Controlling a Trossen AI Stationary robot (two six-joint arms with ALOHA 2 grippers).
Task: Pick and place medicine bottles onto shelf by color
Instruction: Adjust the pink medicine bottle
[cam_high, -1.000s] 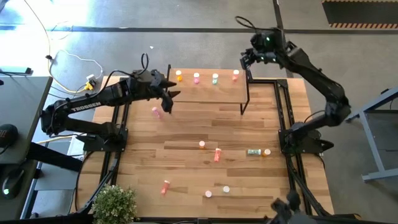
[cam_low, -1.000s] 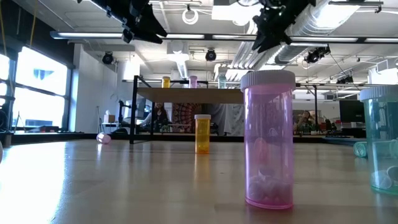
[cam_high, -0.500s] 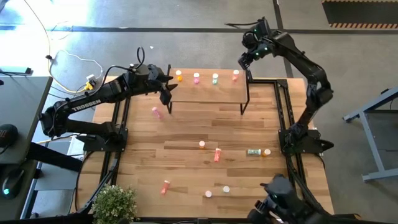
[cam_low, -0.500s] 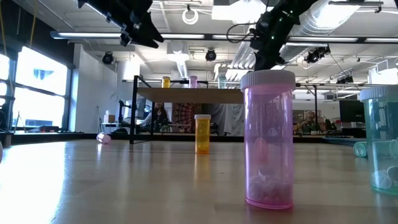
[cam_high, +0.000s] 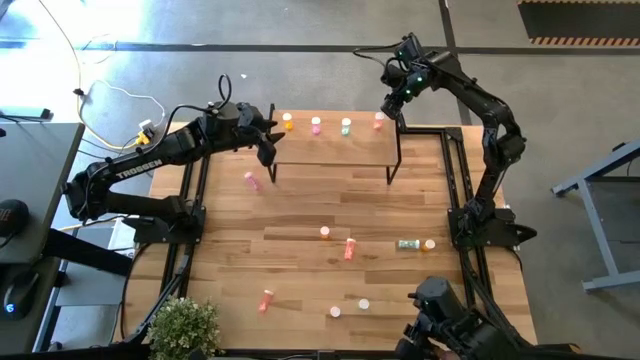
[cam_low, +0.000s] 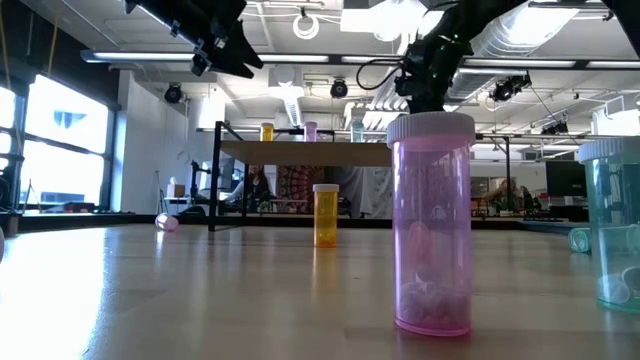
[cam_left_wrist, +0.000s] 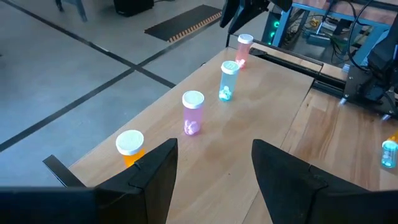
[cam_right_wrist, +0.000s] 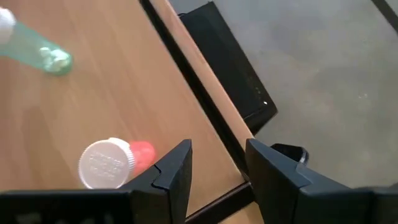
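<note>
While both arms reach toward the far edge of the table (cam_high: 300, 215), each gripper hangs above one end of the shelf (cam_high: 330, 148) with nothing between its fingers. On the near half of the table, seven medicine bottles are spread well apart: a red bottle (cam_high: 266, 299) lying on its side, two white-capped bottles (cam_high: 349, 307) near the front edge, an orange bottle (cam_high: 325, 232), a second red bottle (cam_high: 349, 248), a teal bottle (cam_high: 407, 244) lying flat, and another orange bottle (cam_high: 430, 244) just beside the teal one. Farther back, one pink bottle (cam_high: 251, 181) lies on the table near the shelf's left legs. The left gripper (cam_high: 268, 143) is extended level over the shelf's left end, its jaws standing apart and empty. Four bottles stand upright in a row along the shelf's far edge: orange (cam_left_wrist: 130, 147), pink (cam_left_wrist: 193, 112), teal (cam_left_wrist: 228, 79) and red (cam_left_wrist: 243, 49). The right gripper (cam_high: 392, 100) is raised over the shelf's right end just beside the red one, pointing down, its jaws partly apart and empty.
</note>
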